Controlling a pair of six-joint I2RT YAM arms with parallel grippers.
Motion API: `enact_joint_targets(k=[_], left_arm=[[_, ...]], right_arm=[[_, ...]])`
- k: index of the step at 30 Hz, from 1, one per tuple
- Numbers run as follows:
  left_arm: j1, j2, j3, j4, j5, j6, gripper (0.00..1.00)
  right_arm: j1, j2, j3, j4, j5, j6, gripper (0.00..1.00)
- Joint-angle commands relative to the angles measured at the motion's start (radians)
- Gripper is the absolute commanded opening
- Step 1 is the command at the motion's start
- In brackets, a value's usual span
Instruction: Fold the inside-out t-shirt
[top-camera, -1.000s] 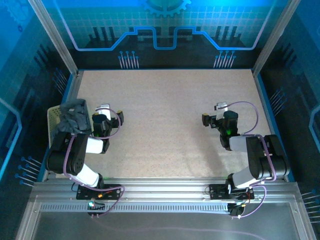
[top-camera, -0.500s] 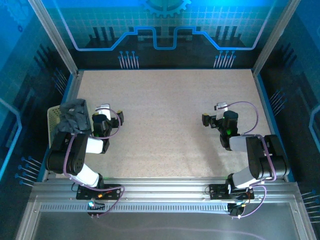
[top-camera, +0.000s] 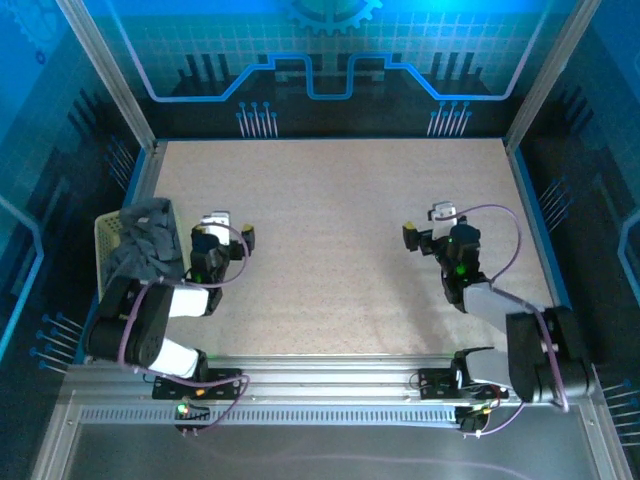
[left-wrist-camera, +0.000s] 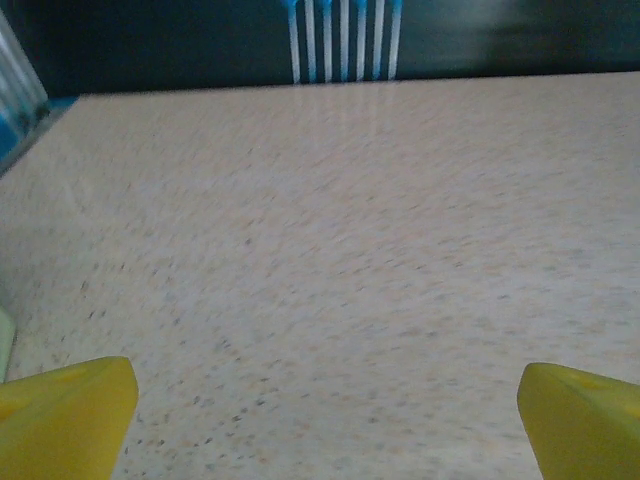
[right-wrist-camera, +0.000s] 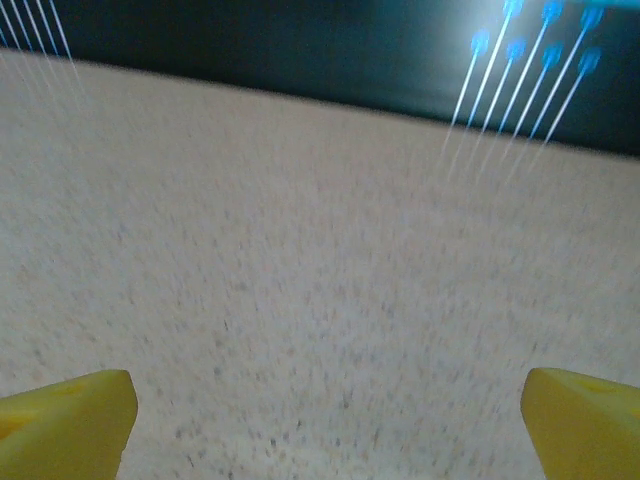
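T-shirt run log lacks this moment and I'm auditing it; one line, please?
shirt: bunched in basket, left side | left pincer: open, empty | right pincer: open, empty | fold: not started

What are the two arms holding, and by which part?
Nothing. The left end effector and right end effector are both open; the dark slate-grey fabric t-shirt sits bunched in the pale mesh basket.

I see my left tool (top-camera: 231, 228) edge right across the surface (top-camera: 330, 250); my right arm (top-camera: 535, 360) lifts its open gripper.
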Motion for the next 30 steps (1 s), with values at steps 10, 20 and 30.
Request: enact_joint_targets(k=[10, 20, 30], left_arm=[[-0.093, -0.428, 0.451, -1.038, -0.356, -0.538, 0.99], [0.154, -0.375, 0.638, -1.676, -0.398, -0.756, 0.99], [0.493, -0.116, 0.722, -1.805, -0.284, -0.851, 0.99]], right_arm=[[-0.030, -0.312, 0.384, -0.749, 0.058, 0.400, 1.00], [-0.167, -0.349, 0.401, -0.886, -0.117, 0.530, 1.00], [-0.123, -0.352, 0.346, -0.915, -0.105, 0.540, 1.00]])
